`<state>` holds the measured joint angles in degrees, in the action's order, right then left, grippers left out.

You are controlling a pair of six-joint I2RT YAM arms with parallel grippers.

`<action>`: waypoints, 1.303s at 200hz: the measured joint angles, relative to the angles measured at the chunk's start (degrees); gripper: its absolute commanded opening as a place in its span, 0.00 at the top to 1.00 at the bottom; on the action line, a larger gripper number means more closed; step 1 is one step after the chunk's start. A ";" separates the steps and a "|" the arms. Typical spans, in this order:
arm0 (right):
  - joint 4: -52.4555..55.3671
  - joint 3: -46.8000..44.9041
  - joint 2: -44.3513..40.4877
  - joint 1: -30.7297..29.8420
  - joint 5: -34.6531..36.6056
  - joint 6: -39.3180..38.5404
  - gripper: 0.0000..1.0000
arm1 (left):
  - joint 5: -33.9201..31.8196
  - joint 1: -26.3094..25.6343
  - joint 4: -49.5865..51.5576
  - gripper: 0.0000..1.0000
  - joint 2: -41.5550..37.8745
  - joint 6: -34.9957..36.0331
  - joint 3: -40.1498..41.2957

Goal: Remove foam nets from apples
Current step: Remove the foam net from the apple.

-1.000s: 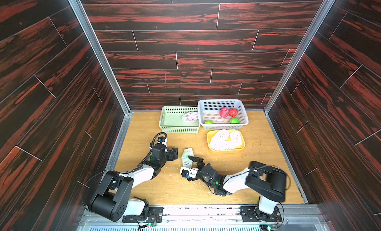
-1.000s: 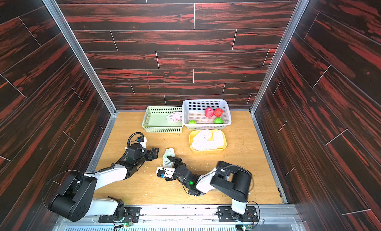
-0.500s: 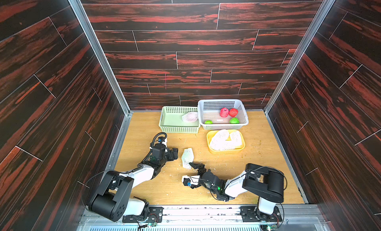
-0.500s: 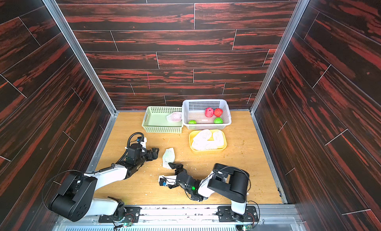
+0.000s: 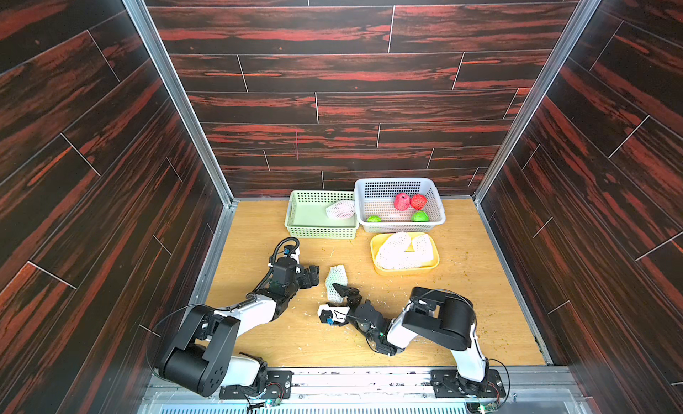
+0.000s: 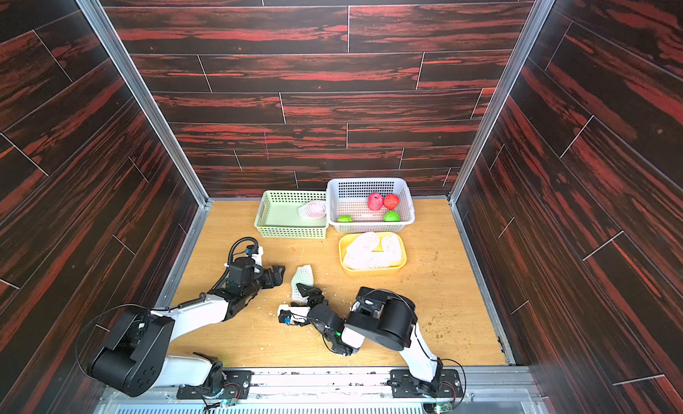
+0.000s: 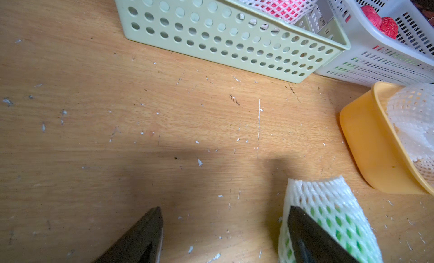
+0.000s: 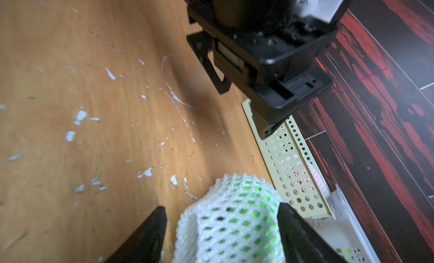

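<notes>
Left jaws stay released, just beside the green apple (image 8: 244, 224) on the surface (image 5: 462, 282). Right jaws, back from a brief retreat, now straddle its foam net (image 5: 335, 279), still gaping, not yet clenched. The peel looks imminent.

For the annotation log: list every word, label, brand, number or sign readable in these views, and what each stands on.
No readable text in any view.
Pale strip on the body of the left end effector, right wrist view: blurred, unreadable.
Green basket, white basket, yellow tray, foam nets, apples: no print visible.
</notes>
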<state>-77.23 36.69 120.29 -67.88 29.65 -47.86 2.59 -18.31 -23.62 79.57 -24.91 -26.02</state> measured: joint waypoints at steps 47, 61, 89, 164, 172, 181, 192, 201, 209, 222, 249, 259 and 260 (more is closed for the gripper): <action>-4.22 2.75 3.91 2.16 2.45 -1.01 0.54 | -0.04 0.00 0.02 0.12 0.00 0.04 0.00; -5.27 3.21 4.35 2.78 2.78 -0.92 0.63 | -0.04 0.00 0.02 0.12 0.00 0.07 0.00; -6.67 3.30 4.46 3.30 2.95 -0.70 0.74 | -0.09 0.00 0.07 0.12 0.00 0.09 0.00; -5.70 1.73 3.13 3.39 0.48 1.20 0.84 | -0.70 0.04 1.11 0.12 -0.02 0.52 0.00; -4.20 1.25 1.79 3.50 -0.26 2.14 0.85 | -0.72 0.04 1.31 0.12 -0.02 0.52 0.00; -2.12 0.98 0.26 3.72 -1.16 3.34 0.85 | -0.79 0.04 1.38 0.12 -0.02 0.52 0.00; -0.13 0.94 -1.36 4.07 -2.03 4.68 0.86 | -1.05 0.04 1.40 0.12 -0.02 0.52 0.00; 0.92 0.85 -2.32 4.28 -2.58 5.51 0.86 | -1.16 0.04 1.44 0.12 -0.04 0.55 0.00; 1.77 0.74 -2.93 4.42 -3.13 6.19 0.86 | -1.31 0.04 1.51 0.12 -0.09 0.70 0.00; 3.80 0.52 -3.85 4.59 -4.07 7.41 0.87 | -1.55 0.04 1.68 0.12 -0.11 0.79 0.00; 11.69 0.46 -7.85 4.94 -7.82 11.19 0.89 | -1.68 0.04 2.36 0.12 -0.17 0.94 -0.07; 15.67 0.48 -10.60 5.35 -9.88 13.25 0.90 | -1.75 0.04 2.64 0.12 -0.26 0.96 -0.09; 15.91 0.48 -10.80 5.38 -10.01 13.42 0.90 | -1.75 0.04 2.69 0.12 -0.28 0.96 -0.09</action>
<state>-61.32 37.17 109.49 -62.50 19.64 -34.44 0.84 -18.26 -20.93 79.29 -23.94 -26.11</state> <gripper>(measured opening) 0.114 0.883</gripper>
